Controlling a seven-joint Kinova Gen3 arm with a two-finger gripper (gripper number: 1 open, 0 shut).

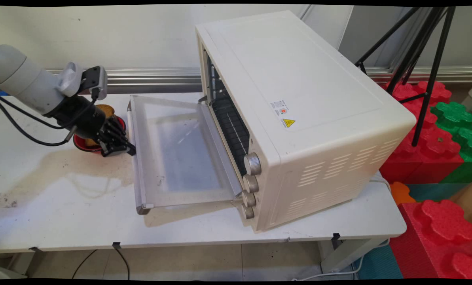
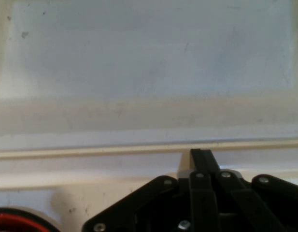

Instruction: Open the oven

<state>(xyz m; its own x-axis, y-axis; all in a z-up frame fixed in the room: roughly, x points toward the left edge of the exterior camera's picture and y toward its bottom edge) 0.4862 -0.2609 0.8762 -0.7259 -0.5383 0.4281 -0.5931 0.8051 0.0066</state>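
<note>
Main view puts my gripper (image 1: 122, 147) at the left of the frame, low over the table (image 1: 61, 198), right at the handle edge of the oven door (image 1: 180, 154), which lies folded flat out from the cream toaster oven (image 1: 299, 99). My hand hides most of a red bowl (image 1: 79, 143) with something brown (image 1: 106, 109) in it. From the hand view the fingers (image 2: 202, 159) look pressed together, holding nothing; only the bowl's rim (image 2: 18, 217) shows, lower left.
</note>
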